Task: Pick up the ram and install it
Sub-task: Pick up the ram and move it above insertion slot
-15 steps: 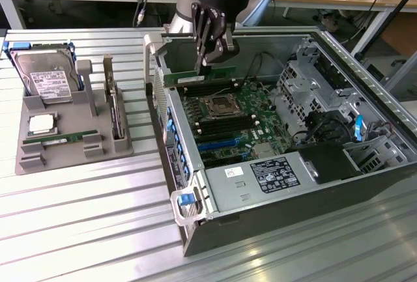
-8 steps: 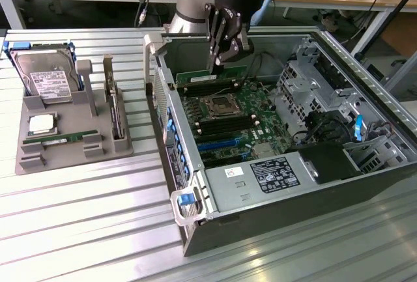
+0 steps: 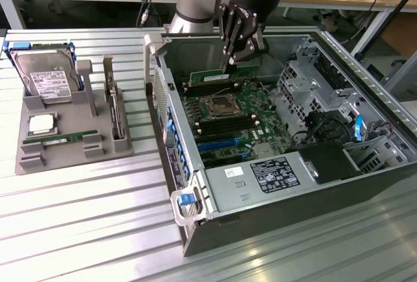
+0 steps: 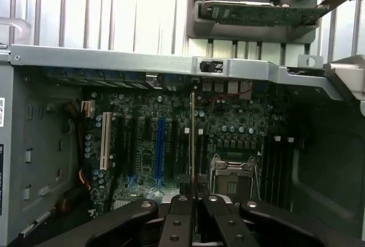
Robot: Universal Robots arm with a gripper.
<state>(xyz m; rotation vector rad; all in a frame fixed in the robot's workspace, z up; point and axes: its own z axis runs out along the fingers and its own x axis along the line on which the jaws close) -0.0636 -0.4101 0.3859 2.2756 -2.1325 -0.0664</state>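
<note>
A workshop with wooden benches lies behind a slatted metal table [image 3: 78, 230]. On the table an open computer case [image 3: 365, 184] lies on its side, with its motherboard [image 3: 228, 122] facing up. The claw [image 3: 236, 59] hangs over the far half of the board with its fingers drawn together, clamped on the ram [image 3: 208, 74] near the middle of the stick.

The ram stands on edge and level. Its long axis runs parallel to the memory slots beside the CPU socket [image 3: 218, 105] and to the case's far wall. In the wrist view it shows edge-on as a thin line [image 4: 192, 136] running away from the claw [image 4: 194, 198] across the motherboard [image 4: 148, 138] toward the port-side wall.

The fingers cover part of the stick, but its white label can be made out. Its lower edge is well clear of the slots.

At the table's far corner on the exterior view's left stands a grey tray [image 3: 71, 155]. It holds a hard drive [image 3: 44, 77], a processor [image 3: 40, 124], a second memory stick [image 3: 55, 140] standing on edge, and an upright expansion card [image 3: 114, 109] — the wrist view catches that card [image 4: 262, 13] beyond the case wall.
</note>
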